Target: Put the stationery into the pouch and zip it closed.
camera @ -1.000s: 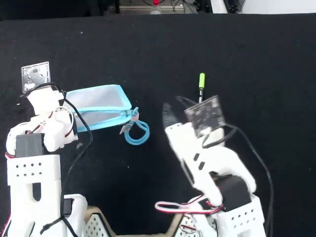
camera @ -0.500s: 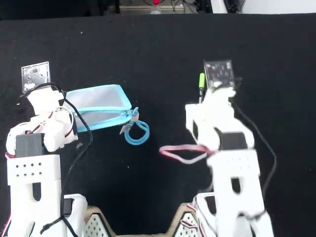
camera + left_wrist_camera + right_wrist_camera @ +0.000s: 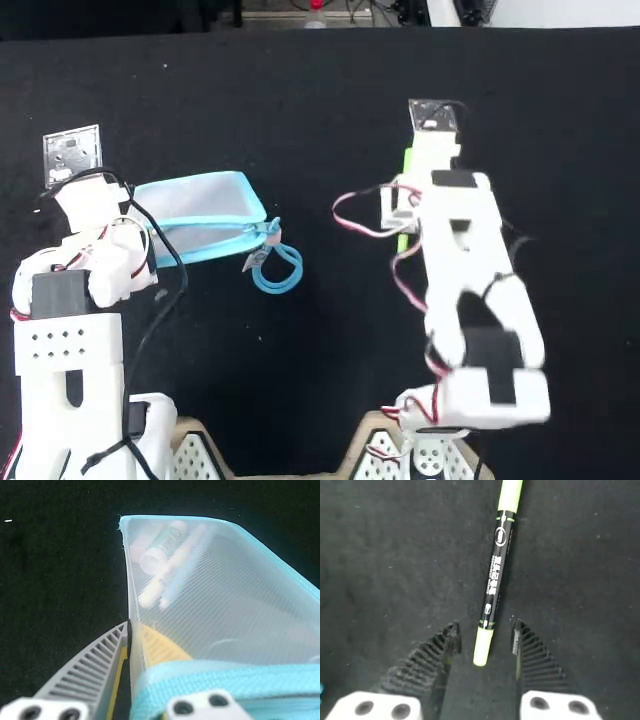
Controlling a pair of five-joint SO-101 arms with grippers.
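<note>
A black tabletop point(image 3: 300, 90) fills the room's working area, with cables and clutter along the back wall. Within the last second the arm on the right of the high view has swung its gripper to the right and lowered it toward the tabletop. This carries the right gripper point(image 3: 485, 626) onto the last loose item, a lime-green and black plastic highlighter pen point(image 3: 495, 580). The pick-up looks to be the step now in hand.

The jaws stand moderately wide, one on each side of the pen's near green tip and not touching it. The barrel runs away between them, nearly in line with the fingers.

At left centre of the high view, the translucent white mesh pouch point(image 3: 205, 215) with light-blue trim lies where it was. The left gripper point(image 3: 131, 650) is clamped on its edge. Several pale pens point(image 3: 165, 565) show through the mesh. A blue cord loop point(image 3: 277, 268) trails from the zip end toward frame centre, well apart from the pen.
</note>
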